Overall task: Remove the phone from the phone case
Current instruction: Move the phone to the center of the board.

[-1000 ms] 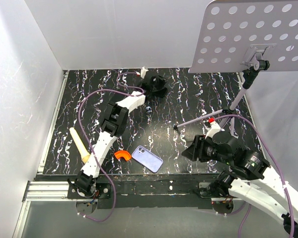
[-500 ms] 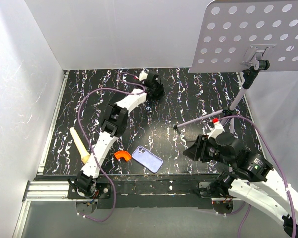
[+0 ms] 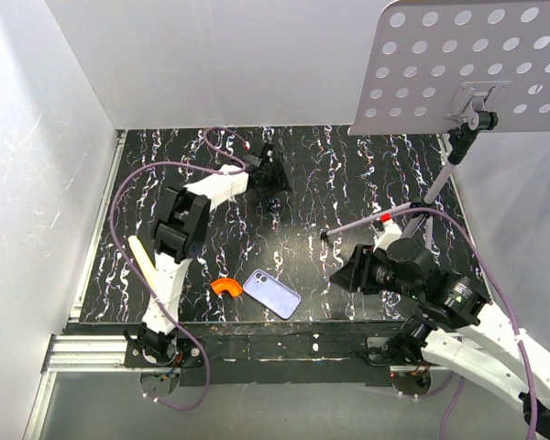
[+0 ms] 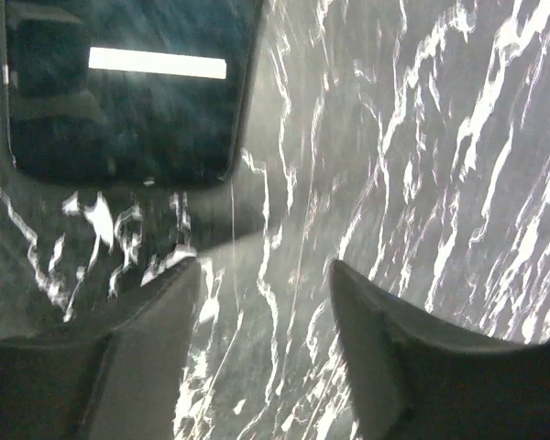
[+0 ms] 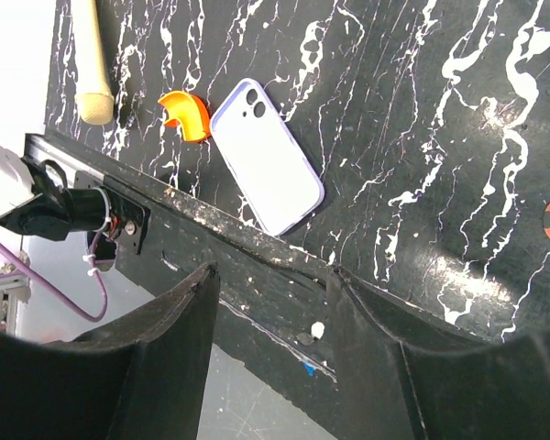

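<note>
Jaws on the left gripper (image 4: 261, 275) and the right gripper (image 5: 273, 275) stand apart, holding nothing. A bare black phone (image 4: 119, 92) lies just beyond the left fingers, well apart from the lilac case (image 5: 266, 156), so removal looks done, with nothing obvious remaining

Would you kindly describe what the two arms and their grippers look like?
Both have white links joined by chunky black joints: the left arm and the right arm. A purple cable loops along each one. The left gripper and the right gripper are black, each with two dark, tapering fingers.
</note>
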`<control>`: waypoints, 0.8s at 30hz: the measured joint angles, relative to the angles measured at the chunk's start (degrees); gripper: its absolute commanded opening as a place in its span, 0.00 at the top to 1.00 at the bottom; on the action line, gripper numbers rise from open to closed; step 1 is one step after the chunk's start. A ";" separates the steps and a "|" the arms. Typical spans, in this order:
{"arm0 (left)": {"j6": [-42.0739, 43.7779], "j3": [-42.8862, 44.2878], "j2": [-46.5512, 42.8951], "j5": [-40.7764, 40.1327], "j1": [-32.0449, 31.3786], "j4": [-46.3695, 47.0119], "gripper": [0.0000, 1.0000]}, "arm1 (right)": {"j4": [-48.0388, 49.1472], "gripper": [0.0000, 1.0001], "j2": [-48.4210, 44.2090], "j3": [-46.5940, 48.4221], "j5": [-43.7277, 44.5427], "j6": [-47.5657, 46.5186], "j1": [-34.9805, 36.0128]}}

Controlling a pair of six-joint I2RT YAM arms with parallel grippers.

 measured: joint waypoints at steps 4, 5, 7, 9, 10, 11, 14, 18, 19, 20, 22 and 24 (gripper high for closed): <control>9.73 -6.91 -6.49 4.50 -0.04 0.37 0.02 | 1.31 0.44 -0.33 -1.05 -0.35 0.13 0.00; 12.26 -6.47 -6.84 4.72 -0.04 -0.39 0.02 | 1.33 0.44 -0.50 -1.33 -0.46 0.17 0.00; 16.76 -4.39 -6.80 3.80 -0.15 -2.62 0.02 | 1.29 0.44 -1.20 -2.01 -0.59 0.24 0.00; 21.46 -1.57 -6.62 0.94 -0.33 -5.64 0.02 | 1.14 0.44 -1.99 -2.16 -0.66 0.46 0.00; 23.61 0.26 -6.23 -1.03 -0.37 -6.97 0.02 | 1.18 0.44 -2.40 -2.16 -0.66 0.52 0.00; 25.66 2.43 -5.62 -2.95 -0.39 -8.04 0.02 | 1.16 0.44 -2.84 -2.16 -0.66 0.61 0.00; 30.49 10.05 -1.84 -8.87 -0.37 -10.75 0.02 | 1.11 0.44 -3.80 -2.16 -0.44 0.74 0.00; 34.71 15.80 3.52 -13.51 -0.28 -12.90 0.02 | 1.05 0.44 -4.33 -2.16 0.17 1.05 0.00; 35.28 16.57 4.63 -14.19 -0.22 -13.49 0.02 | 1.05 0.44 -4.42 -2.16 0.24 1.09 0.00; 35.67 17.25 5.77 -14.84 -0.20 -13.92 0.02 | 1.01 0.44 -4.48 -2.16 0.37 1.18 0.00; 35.56 18.84 8.22 -15.37 -0.15 -14.73 0.02 | 0.98 0.44 -4.59 -2.16 0.44 1.29 0.00; 35.67 21.00 9.77 -15.85 -0.15 -15.13 0.02 | 0.92 0.44 -4.59 -2.16 0.46 1.38 0.00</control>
